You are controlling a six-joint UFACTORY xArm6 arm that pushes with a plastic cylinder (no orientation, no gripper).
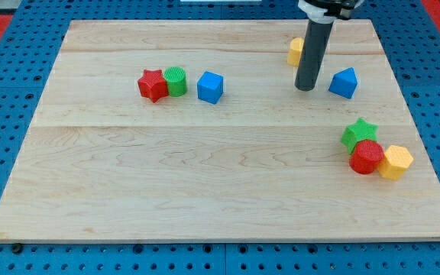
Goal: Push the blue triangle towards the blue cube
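Although the blue triangle (344, 82) sits at the far right of the wooden board (205, 191), it is well apart from the blue cube (210, 87), which lies left of centre at about the same depth, so the push looks barely begun, if at all. My tip (305, 88) rests on the board just left of the triangle, between it and the cube, not touching it as far as I can tell. That is the wrong side for a leftward push; I judge the tip must first go round to the triangle's right. The arm carries no pincer, only the rod, so nothing is spread or pinched.

Counting: eight blocks in all. Two blue, the triangle and cube. Two red, a star (152, 85) left of the cube and a cylinder (367, 156) near right. Two green, a cylinder (176, 80) touching the red star, and a star (359, 133) just behind the red cylinder. Two yellow, a hexagonal one (396, 161) beside the red cylinder, and one (295, 51) partly hidden behind the rod.
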